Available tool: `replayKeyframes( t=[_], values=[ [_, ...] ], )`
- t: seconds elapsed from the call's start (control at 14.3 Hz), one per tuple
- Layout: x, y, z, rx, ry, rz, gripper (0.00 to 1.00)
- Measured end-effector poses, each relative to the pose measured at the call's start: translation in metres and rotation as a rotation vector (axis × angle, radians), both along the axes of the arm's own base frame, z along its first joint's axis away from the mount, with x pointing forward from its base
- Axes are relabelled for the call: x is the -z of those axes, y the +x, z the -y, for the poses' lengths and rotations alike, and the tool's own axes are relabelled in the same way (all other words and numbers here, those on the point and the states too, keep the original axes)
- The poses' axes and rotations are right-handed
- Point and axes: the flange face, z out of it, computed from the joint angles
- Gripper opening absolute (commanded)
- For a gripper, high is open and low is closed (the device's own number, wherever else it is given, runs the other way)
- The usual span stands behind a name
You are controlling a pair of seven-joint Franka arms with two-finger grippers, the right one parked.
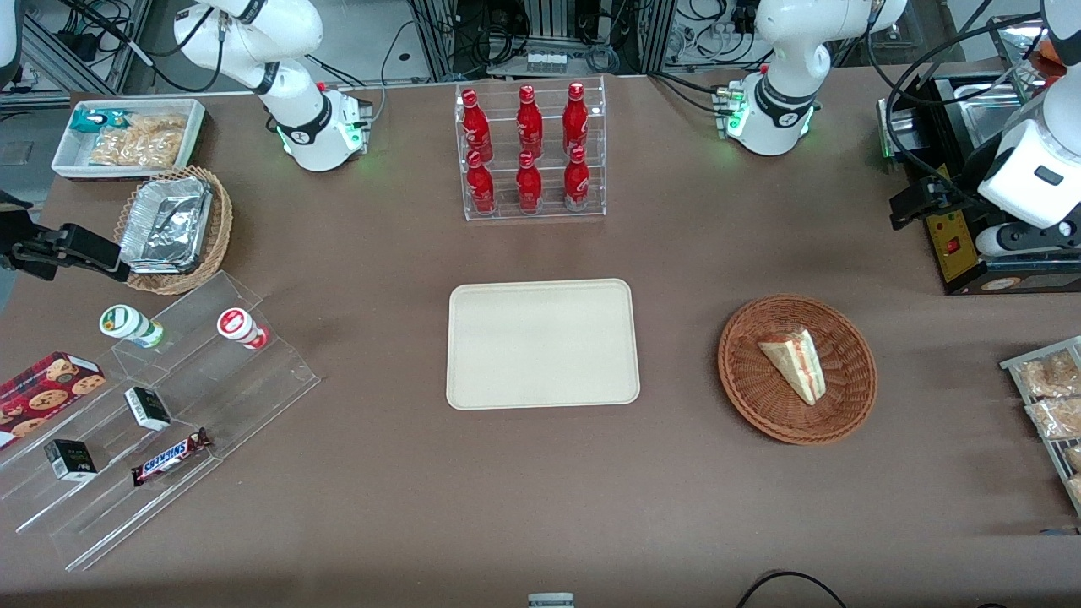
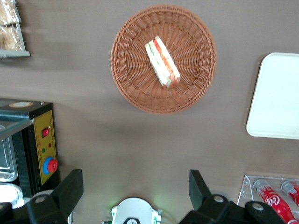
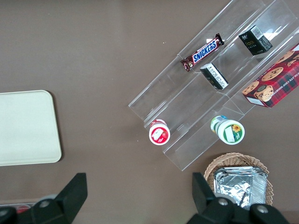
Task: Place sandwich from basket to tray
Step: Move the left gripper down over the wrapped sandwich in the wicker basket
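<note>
Your sandwich (image 1: 791, 364) lies inside the round reddish-brown wicker basket (image 1: 747, 397), resting on its woven floor with the red and green filling showing along one cut edge; in the left wrist view the same wedge (image 2: 162, 62) sits roughly central in the basket (image 2: 135, 88). The cream-beige tray (image 1: 542, 344) lies flat on the brown table (image 1: 380, 507) beside the basket, well apart from it, toward the parked arm's end, and nothing rests on it. Your gripper (image 1: 916, 203) hangs above the table at the working arm's end, next to the black control box (image 1: 958, 245), farther from the front camera than the basket and clear of it. Its two dark fingers (image 2: 70, 189) stand widely spread in the wrist view, with tabletop and a white arm base showing between them and nothing in their hold. Farther from the front camera than the tray you have a clear acrylic rack (image 1: 532, 152) of red bottles (image 1: 529, 114). Bagged snacks (image 1: 1047, 393) lie at the table edge near the basket.
</note>
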Motion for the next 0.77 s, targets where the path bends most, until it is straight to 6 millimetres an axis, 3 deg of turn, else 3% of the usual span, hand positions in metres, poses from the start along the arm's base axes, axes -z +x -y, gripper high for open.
replayKeyframes(
  t=[0.42,0.56,0.77],
  values=[
    [0.010,0.004,-0.008,-0.016,-0.004,-0.031,1.00],
    [0.039,0.017,-0.015,-0.024,-0.011,-0.082,1.00],
    [0.113,0.045,-0.025,-0.039,-0.026,-0.112,1.00]
  ],
)
